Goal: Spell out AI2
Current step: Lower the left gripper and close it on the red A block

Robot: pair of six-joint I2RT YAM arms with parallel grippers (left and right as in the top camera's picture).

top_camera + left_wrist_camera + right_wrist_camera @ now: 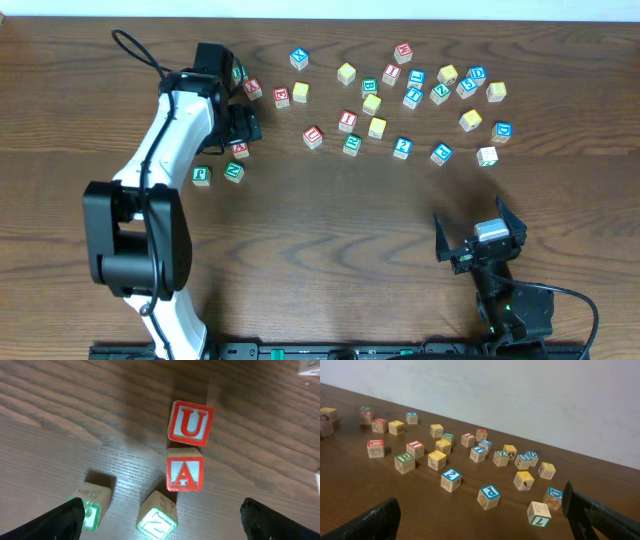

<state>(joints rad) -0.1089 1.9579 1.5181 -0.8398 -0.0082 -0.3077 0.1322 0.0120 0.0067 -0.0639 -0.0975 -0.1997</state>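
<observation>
Left gripper [161, 504] and right gripper [468, 208], both with jaws spread wide and holding nothing, before the first pick.

The A cube [185, 474] lies just ahead of the left gripper, at about 1 o'clock from the midpoint of its fingers in the left wrist view. Its red face is up and its sides are nearly square to the line between the fingers. As a cube it has no long axis, so the sideways offset governs the approach rather than any turn of the wrist.

The U cube [190, 423] sits at 12 o'clock of the A cube, touching it or all but touching. Two green cubes [159, 519] lie nearer the fingers, at 6 to 8 o'clock of the A cube, and they crowd the space the jaws would close through.

The left arm is judged much the nearer to the A cube.

The 2 cube [402, 147] lies at about 11 o'clock from the right gripper in the overhead view. The I cube [348, 120] lies farther out on nearly the same bearing. Both sit among the scattered cubes, on the right arm's side of the table [320, 260].
</observation>
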